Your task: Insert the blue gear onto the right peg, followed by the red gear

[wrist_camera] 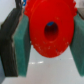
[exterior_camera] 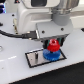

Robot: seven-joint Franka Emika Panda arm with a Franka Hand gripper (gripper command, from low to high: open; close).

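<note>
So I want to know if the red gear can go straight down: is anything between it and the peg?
Nothing foreign shows. The gripper holds the red gear just above the blue gear, which already lies on the grey plate. The peg itself is mostly hidden, so alignment can't be judged.

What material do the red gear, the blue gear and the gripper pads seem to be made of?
The red gear: probably plastic, uniform bright colour with a matte, moulded look. The blue gear: likely the same kind of plastic, evenly saturated blue; the picture is too blurred to judge its finish. The gripper pads: teal, dull, perhaps rubber or foam; uncertain.
</note>
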